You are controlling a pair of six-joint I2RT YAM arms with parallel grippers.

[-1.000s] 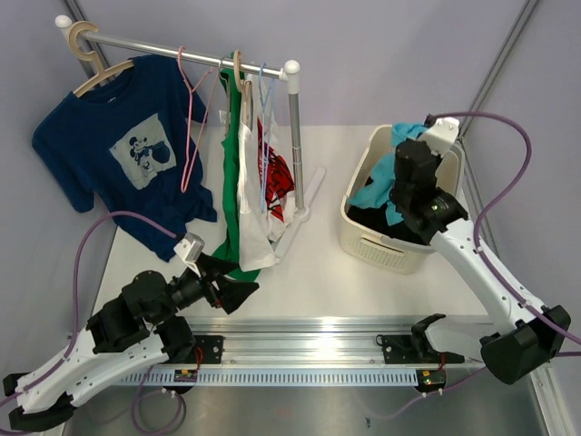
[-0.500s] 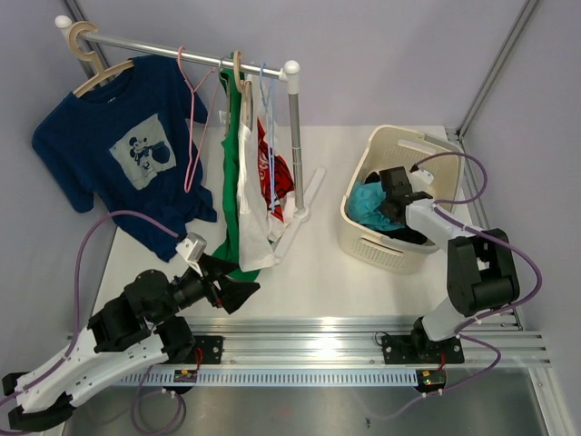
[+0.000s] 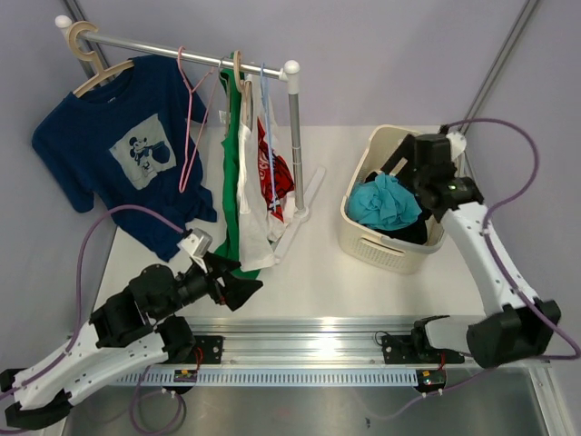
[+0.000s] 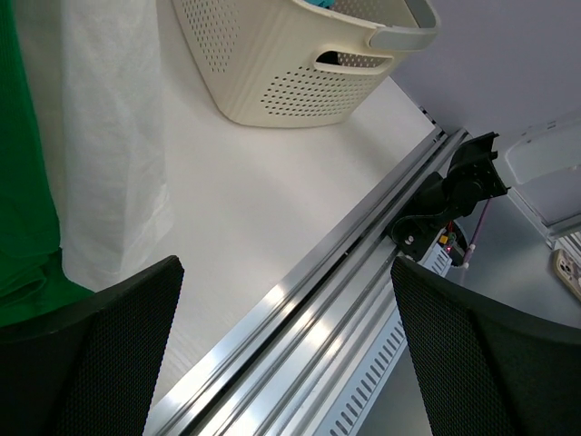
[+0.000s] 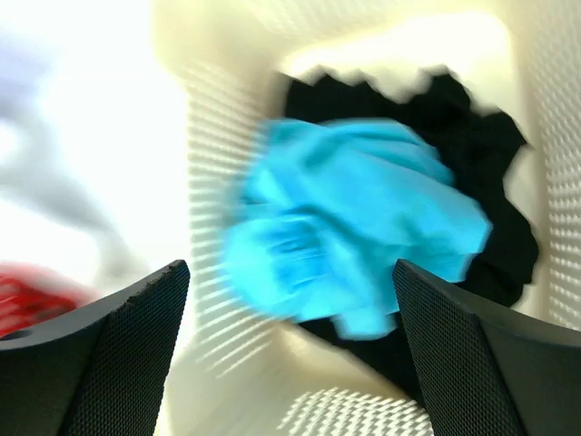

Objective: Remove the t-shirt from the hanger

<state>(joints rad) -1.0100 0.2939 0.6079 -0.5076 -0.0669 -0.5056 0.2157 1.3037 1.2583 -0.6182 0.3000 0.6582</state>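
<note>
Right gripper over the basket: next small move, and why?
Probably reach the right gripper down into the basket, toward the teal shirt. Its jaws stand open and empty, the teal shirt lies in the basket, and the blue t-shirt hangs on its wooden hanger.

Upper left hang one dark blue shirt [image 3: 118, 150], one green shirt [image 3: 231, 182], one white shirt [image 3: 252, 213]. Right: one cream plastic basket [image 3: 368, 239].

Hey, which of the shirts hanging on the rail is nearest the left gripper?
The green shirt, hanging between the navy one and the white one; its hem ends right beside the left gripper.
</note>
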